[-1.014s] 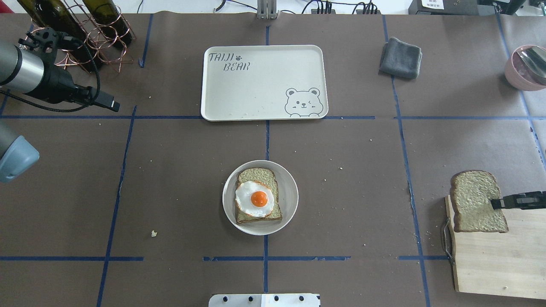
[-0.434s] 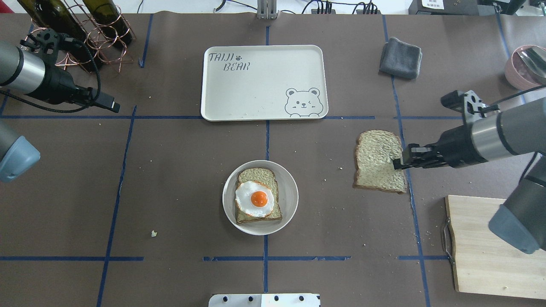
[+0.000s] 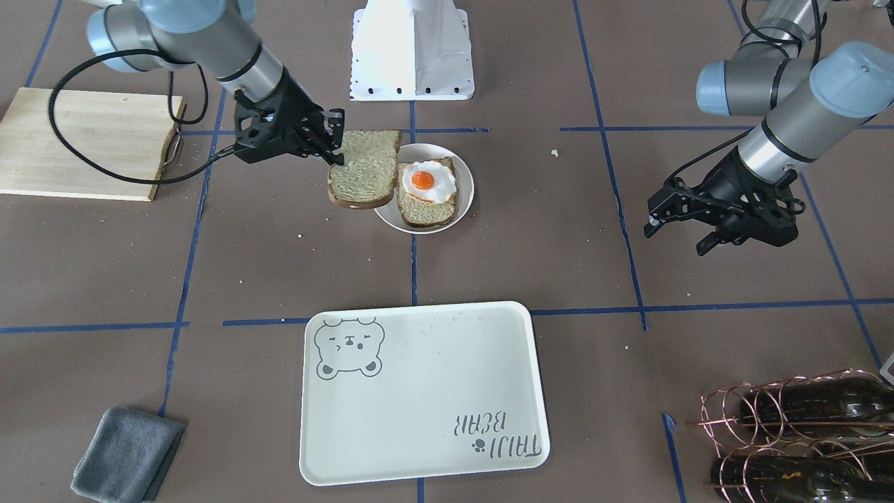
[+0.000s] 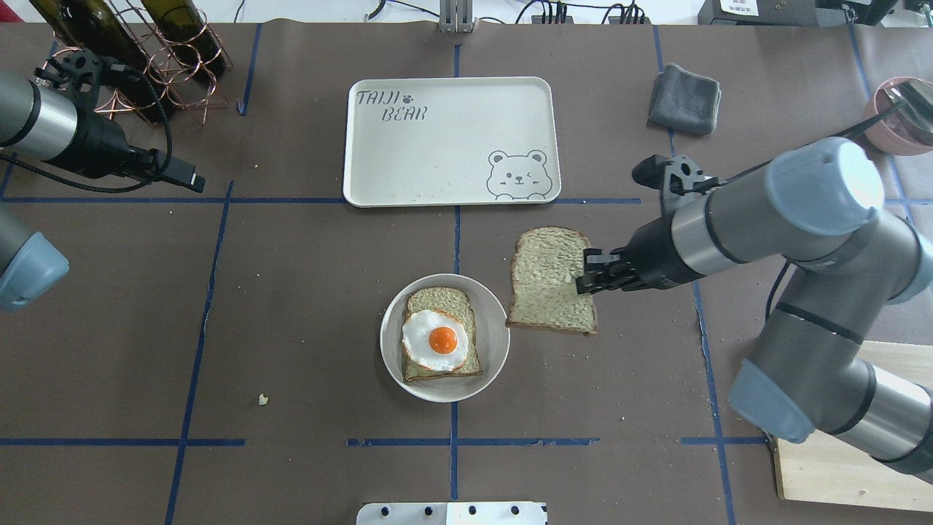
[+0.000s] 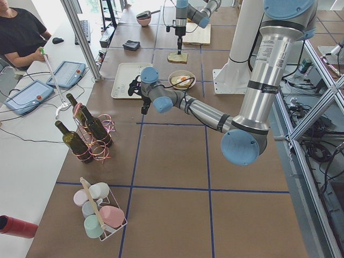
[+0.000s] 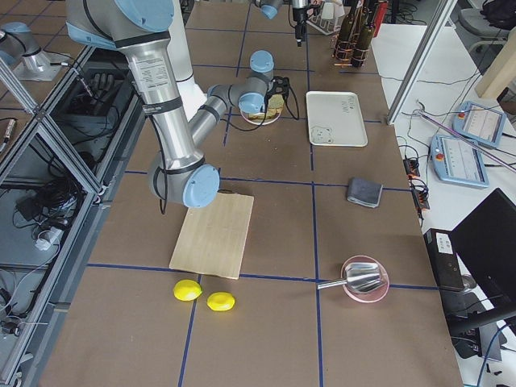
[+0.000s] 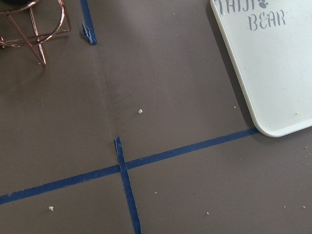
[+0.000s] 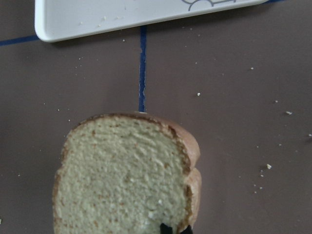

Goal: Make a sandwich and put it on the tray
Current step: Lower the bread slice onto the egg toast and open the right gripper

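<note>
Tan and brown-crusted, pinched by one edge in the right claw: the top slice, carried flat, clear of the counter. Just past the slice, ahead of the claw tips: the plate, with the bottom slice and the egg on it, uncovered. Off to one side of that claw, well apart: the tray, with no food on it. Far beyond the plate: the left claw, fingers spread, gripping nothing. By the look of it, roughly halfway. Done: base and egg stacked. Left to do: bring the slice over the egg, lower, release, then shift the finished sandwich onto the tray.
</note>
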Robot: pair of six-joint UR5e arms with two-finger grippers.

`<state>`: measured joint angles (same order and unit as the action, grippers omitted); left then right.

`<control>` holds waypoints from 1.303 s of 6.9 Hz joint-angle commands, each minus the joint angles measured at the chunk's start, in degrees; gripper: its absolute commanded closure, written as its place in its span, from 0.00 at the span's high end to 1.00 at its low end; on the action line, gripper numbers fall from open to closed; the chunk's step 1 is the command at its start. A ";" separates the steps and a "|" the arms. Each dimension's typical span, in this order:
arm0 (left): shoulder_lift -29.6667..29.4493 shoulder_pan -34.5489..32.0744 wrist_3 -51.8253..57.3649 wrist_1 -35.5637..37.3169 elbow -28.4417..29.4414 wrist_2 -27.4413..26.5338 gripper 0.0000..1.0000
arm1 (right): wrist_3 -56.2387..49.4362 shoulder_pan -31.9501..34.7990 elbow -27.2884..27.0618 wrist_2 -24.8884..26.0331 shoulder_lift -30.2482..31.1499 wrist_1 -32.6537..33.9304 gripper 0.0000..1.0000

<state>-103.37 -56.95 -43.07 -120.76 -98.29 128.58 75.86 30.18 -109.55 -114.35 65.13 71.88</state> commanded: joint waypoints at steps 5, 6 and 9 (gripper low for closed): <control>0.01 0.00 0.09 -0.09 0.38 0.00 1.00 | 0.08 -7.50 11.38 8.35 -9.06 1.78 0.00; 0.01 0.00 0.09 -0.09 0.38 0.00 1.00 | 0.08 -7.59 11.55 8.35 -9.14 1.77 0.00; -0.25 0.09 0.01 -0.09 0.38 0.09 1.00 | 0.08 -7.07 11.29 8.44 -9.23 1.51 1.00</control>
<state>-103.46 -56.93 -42.94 -120.85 -97.91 128.66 75.90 22.72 -98.03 -105.94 56.01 73.38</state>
